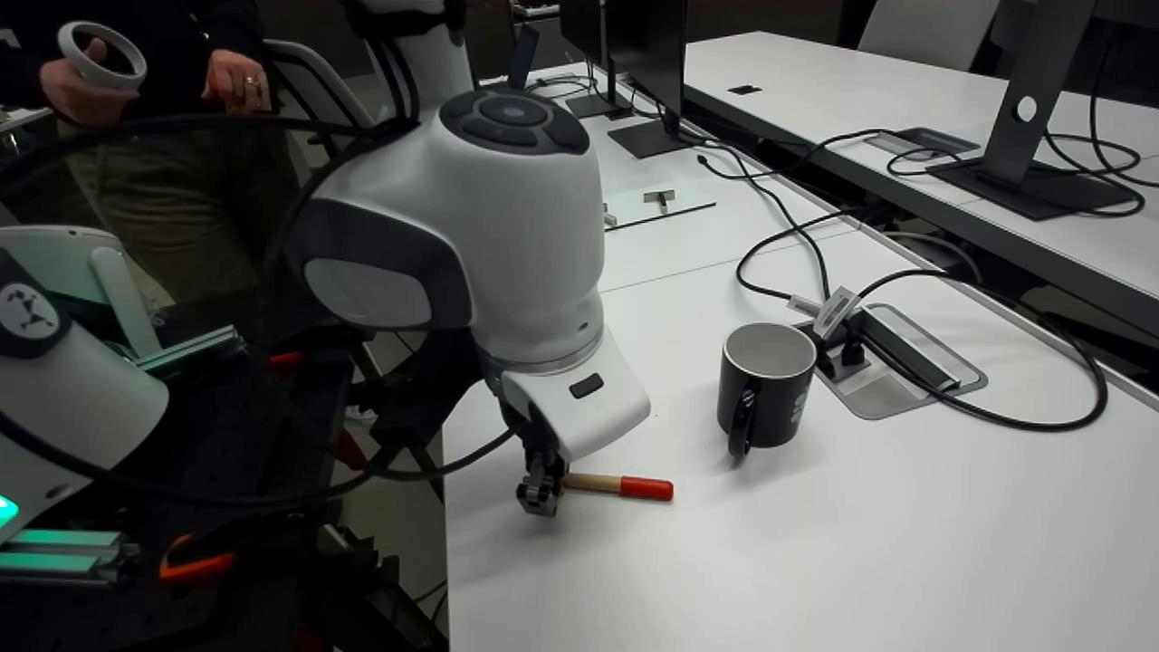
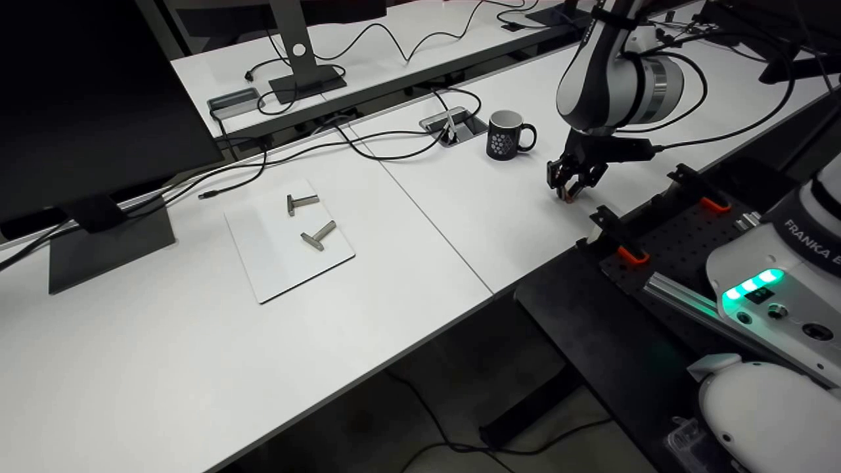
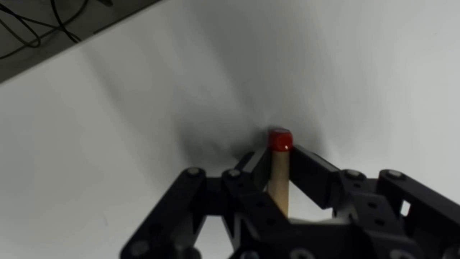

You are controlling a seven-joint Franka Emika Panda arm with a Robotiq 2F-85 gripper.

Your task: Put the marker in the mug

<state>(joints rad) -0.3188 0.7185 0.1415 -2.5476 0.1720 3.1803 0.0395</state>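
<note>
Low over the white tabletop [image 1: 652, 589] in an exterior view, the black jointed hand [image 1: 545, 489] pinches one end of the slim red-and-tan marker [image 1: 619, 485], probably so the rest, at three o'clock, can enter the glossy black cylindrical mug [image 1: 766, 394] at two.

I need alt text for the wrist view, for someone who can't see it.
The gripper is closed on the marker, its tan shaft between the dark jaws and a red end just beyond them. The white table fills most of the background; past its edge, at upper left, dark cables show against grey.
</note>
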